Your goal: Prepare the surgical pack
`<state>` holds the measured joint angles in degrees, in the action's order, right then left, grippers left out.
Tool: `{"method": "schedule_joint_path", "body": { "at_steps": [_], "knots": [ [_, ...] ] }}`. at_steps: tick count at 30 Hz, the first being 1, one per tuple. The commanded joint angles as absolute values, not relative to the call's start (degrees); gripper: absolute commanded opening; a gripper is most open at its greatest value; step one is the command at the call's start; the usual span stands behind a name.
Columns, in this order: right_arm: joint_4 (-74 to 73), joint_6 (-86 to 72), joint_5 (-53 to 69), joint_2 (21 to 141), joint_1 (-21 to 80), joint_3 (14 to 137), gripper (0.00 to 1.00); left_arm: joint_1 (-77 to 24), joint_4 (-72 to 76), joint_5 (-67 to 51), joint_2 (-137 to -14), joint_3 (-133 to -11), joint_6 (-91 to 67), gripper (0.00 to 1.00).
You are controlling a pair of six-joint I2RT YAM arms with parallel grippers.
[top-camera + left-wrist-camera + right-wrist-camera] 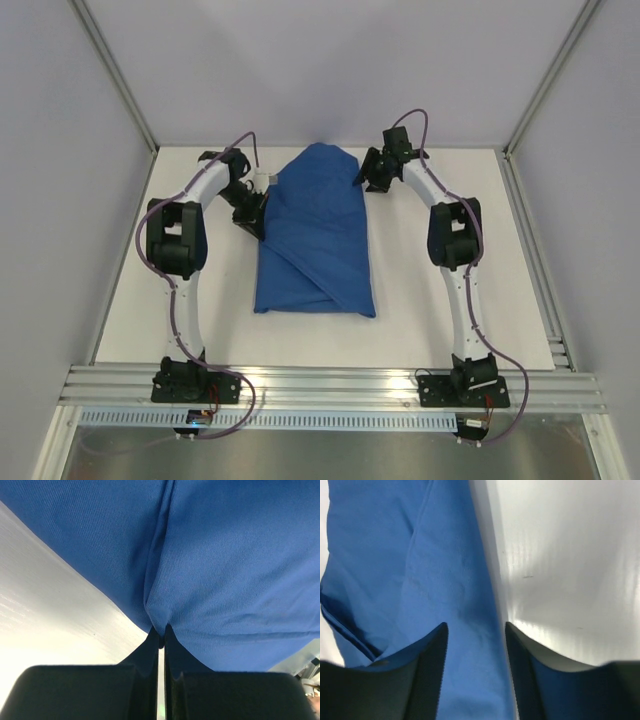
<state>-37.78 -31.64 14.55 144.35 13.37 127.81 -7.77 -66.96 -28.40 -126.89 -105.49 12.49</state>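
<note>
The surgical pack (318, 240) lies mid-table as a folded royal-blue cloth bundle, its far end rising to a rounded point. My left gripper (260, 220) sits at the bundle's left edge. In the left wrist view the left gripper (161, 630) is shut, with a pinch of the blue cloth (220, 570) caught between its tips. My right gripper (367, 177) is at the bundle's far right edge. Its jaws stand open in the right wrist view, where the right gripper (476, 626) hovers over the cloth's edge (445, 570) with nothing gripped.
The white table top (440, 290) runs out on both sides of the bundle. Grey walls and aluminium posts (120, 80) enclose the back and sides. A slotted metal rail (330, 385) with both arm bases crosses the near edge.
</note>
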Motion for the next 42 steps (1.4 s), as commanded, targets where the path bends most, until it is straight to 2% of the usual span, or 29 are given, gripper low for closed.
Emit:
{"method": "schedule_joint_path", "body": {
  "at_steps": [1,5,7,9,17,25,26,28,29,31,32,33,34,38,40,42],
  "knots": [
    [-32.71,-38.65,18.36,146.34,14.41,124.99,0.49,-6.5,-66.53,-24.43,-128.49,-107.92,14.32,0.0],
    [-29.54,-41.83,19.07,148.79,14.41,126.99,0.2,-6.5,-66.97,-23.82,-129.11,-108.89,14.68,0.0],
    [-28.75,-44.19,20.64,149.85,14.07,128.4,0.13,-6.5,-67.15,-23.64,-129.2,-109.25,14.77,0.0],
    [-26.38,-46.31,21.53,150.29,13.71,128.85,0.0,-6.5,-67.15,-23.56,-129.29,-109.68,14.94,0.0],
    [-15.13,-57.91,14.42,142.84,8.44,120.94,0.01,-6.5,-66.8,-21.54,-129.81,-108.81,15.29,0.0],
    [-17.65,-53.09,16.7,142.38,8.17,121.03,0.0,-6.5,-66.53,-19.0,-131.31,-111.53,14.68,0.0],
    [-18.19,-52.39,16.61,142.38,8.17,121.03,0.1,-6.5,-66.53,-18.38,-131.48,-111.71,14.94,0.0],
    [-19.07,-49.94,16.96,142.21,8.09,121.72,0.24,-6.5,-66.53,-16.88,-131.84,-112.15,15.2,0.0],
    [-20.64,-48.88,17.14,141.95,8.09,122.51,0.35,-6.5,-66.71,-16.7,-132.1,-112.41,15.55,0.01],
    [-24.23,-44.5,16.88,140.64,8.09,124.53,0.44,-6.5,-66.88,-18.01,-131.92,-113.11,16.17,0.09],
    [-25.04,-43.25,16.61,139.76,8.09,124.54,0.45,-6.5,-67.06,-18.8,-131.49,-113.64,16.43,0.13],
    [-25.57,-41.85,16.09,138.62,8.09,124.19,0.46,-6.5,-67.23,-19.59,-131.22,-113.9,16.52,0.24],
    [-25.92,-39.92,15.91,135.65,8.17,123.41,0.47,-6.5,-67.41,-20.9,-130.79,-114.34,16.52,0.26],
    [-26.01,-35.09,15.91,128.26,9.05,115.69,0.47,-6.5,-68.55,-20.05,-128.68,-117.33,16.26,0.34],
    [-25.67,-33.32,17.48,126.13,10.54,112.69,0.41,-6.5,-69.17,-18.38,-127.18,-119.52,16.08,0.34],
    [-24.35,-32.52,21.94,124.02,12.12,108.22,0.28,-6.5,-69.26,-17.76,-125.87,-121.37,15.39,0.34]
  ]
}}
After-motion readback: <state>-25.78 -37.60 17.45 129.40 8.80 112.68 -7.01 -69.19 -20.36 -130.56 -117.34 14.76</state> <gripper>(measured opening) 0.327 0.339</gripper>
